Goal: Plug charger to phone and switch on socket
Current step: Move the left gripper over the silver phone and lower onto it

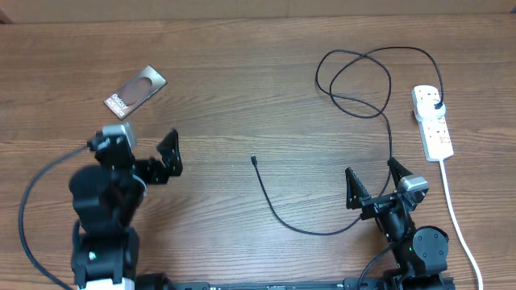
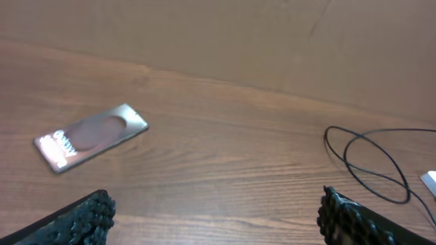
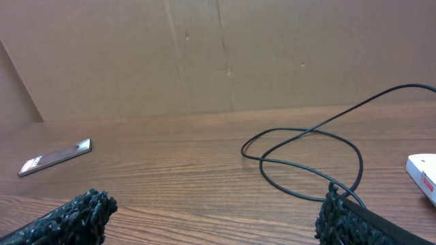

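The phone (image 1: 135, 91) lies flat at the far left of the table, lettering up; it also shows as the phone (image 2: 90, 137) and the phone (image 3: 54, 157). The charger (image 1: 278, 211) is a thin black cable. Its connector tip (image 1: 254, 159) lies loose mid-table, its loops (image 1: 363, 80) lie far right, and its black plug (image 1: 436, 103) sits in the white socket (image 1: 432, 121). My left gripper (image 1: 173, 153) is open and empty, below and right of the phone. My right gripper (image 1: 371, 169) is open; the cable passes beside its right finger (image 3: 347, 221).
The socket's white cord (image 1: 455, 209) runs down the right side to the front edge. A brown cardboard wall (image 3: 218, 54) stands behind the table. The cable loops (image 2: 371, 167) and a socket corner (image 2: 430, 181) appear in the left wrist view.
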